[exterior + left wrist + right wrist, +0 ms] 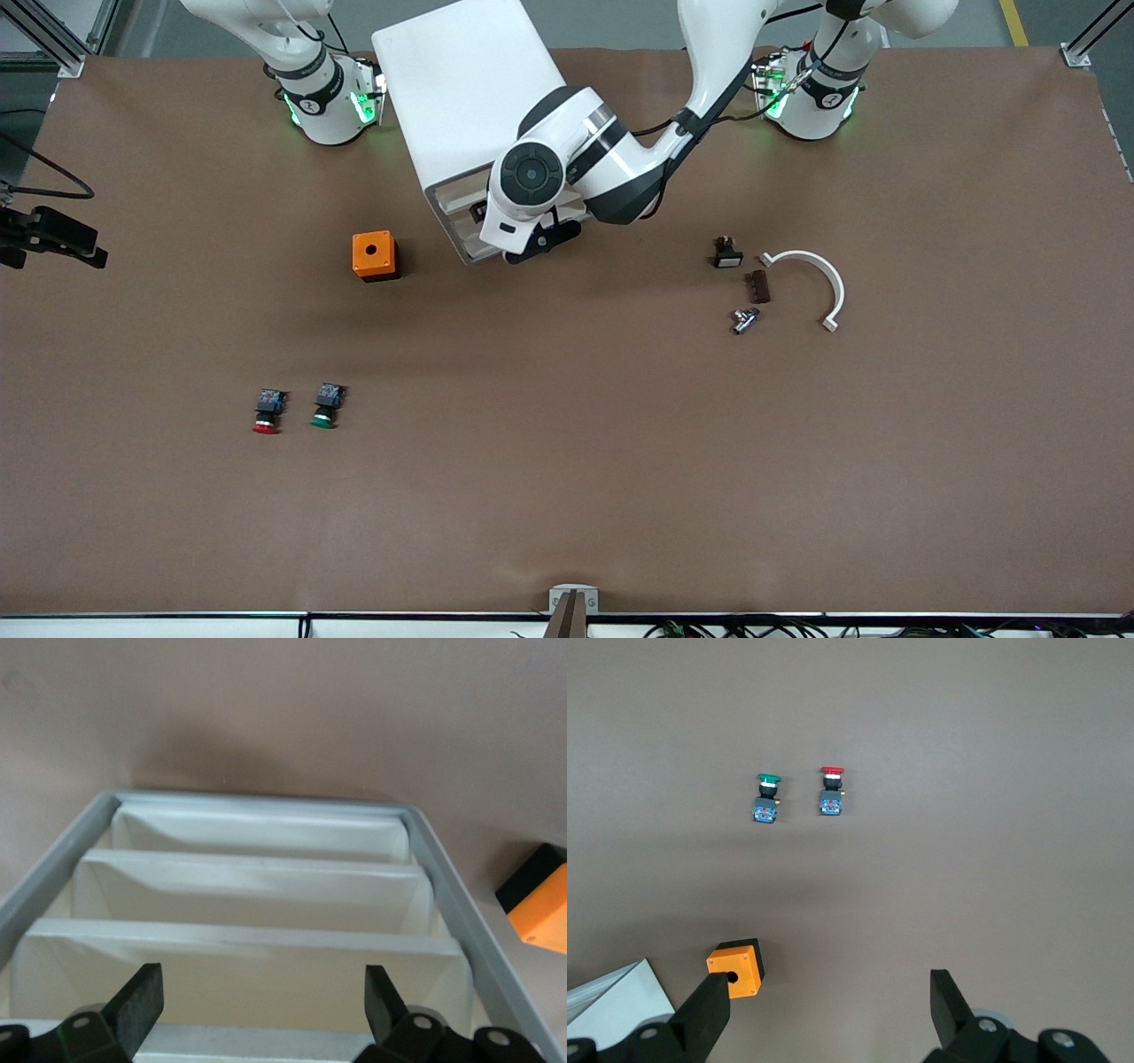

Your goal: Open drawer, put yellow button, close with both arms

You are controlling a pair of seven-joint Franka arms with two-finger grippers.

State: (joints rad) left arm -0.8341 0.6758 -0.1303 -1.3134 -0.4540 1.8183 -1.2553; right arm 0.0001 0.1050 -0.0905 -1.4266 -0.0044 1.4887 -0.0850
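Observation:
The white drawer cabinet (461, 80) stands between the two arm bases, its front toward the front camera. My left gripper (536, 241) is at the cabinet's front. In the left wrist view the gripper (263, 981) is open and empty, its fingers (137, 1001) wide apart over the stacked white drawer fronts (248, 890) inside a grey frame (461, 904). My right gripper (830, 988) is open and empty, high over the table and at the left edge of the front view. The yellow button is hidden or out of view.
An orange box (374, 255) with a round hole sits beside the cabinet, also in the right wrist view (735, 967). A red-capped button (267, 411) and a green-capped button (326, 405) lie nearer the front camera. A white curved piece (834, 276), a small black switch (727, 253), a brown block (759, 286) and a metal part (744, 320) lie toward the left arm's end.

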